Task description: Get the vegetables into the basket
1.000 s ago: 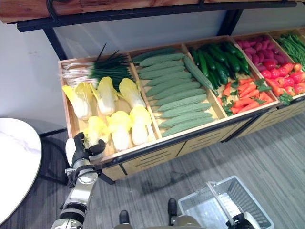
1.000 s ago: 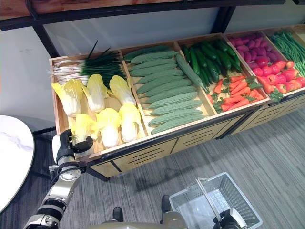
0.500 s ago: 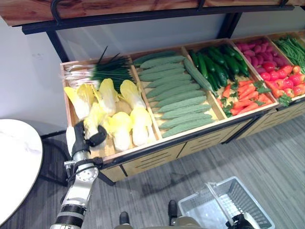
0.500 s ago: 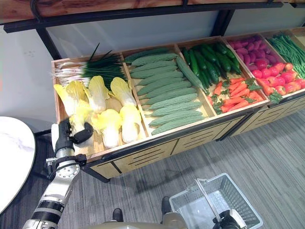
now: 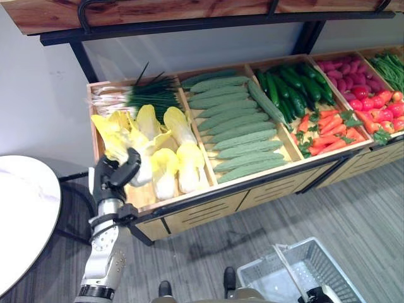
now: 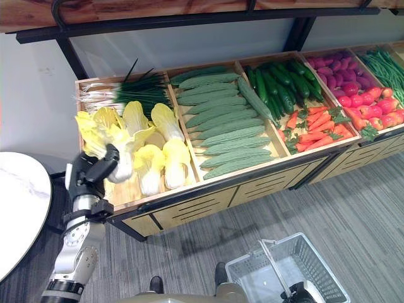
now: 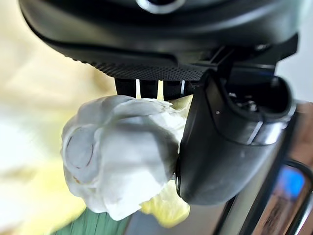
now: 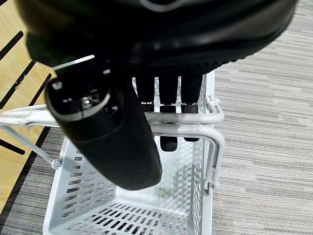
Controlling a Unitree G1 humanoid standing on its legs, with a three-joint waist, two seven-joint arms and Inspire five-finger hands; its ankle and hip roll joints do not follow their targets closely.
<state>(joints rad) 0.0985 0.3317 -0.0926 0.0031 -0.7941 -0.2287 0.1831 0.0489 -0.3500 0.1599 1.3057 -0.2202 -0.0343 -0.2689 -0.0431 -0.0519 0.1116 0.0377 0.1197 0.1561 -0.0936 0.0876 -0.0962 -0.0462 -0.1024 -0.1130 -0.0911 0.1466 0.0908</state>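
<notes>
My left hand [image 5: 115, 178] is shut on a pale cabbage [image 5: 120, 140] with yellow leaves, holding it by its white stalk [image 7: 120, 156] just above the front left corner of the cabbage crate [image 5: 144, 197]. Other cabbages [image 5: 180, 148] lie in that crate beside it. In the left wrist view the thumb [image 7: 230, 142] presses against the stalk. My right hand [image 8: 107, 132] is shut on the white handle [image 8: 183, 118] of the plastic basket [image 5: 287, 281], which hangs low at the lower right, over the floor.
The long wooden shelf holds crates of scallions [image 5: 136, 95], light green ridged gourds [image 5: 237, 123], dark cucumbers [image 5: 290, 85], carrots [image 5: 328, 129] and tomatoes [image 5: 379, 107]. A round white table [image 5: 22, 214] stands at the left. A dark beam [image 5: 208, 22] runs above the shelf.
My left hand has closed on the front left cabbage and raised it off the crate floor, tipping its leaves up and back. The right hand keeps hold of the basket.
</notes>
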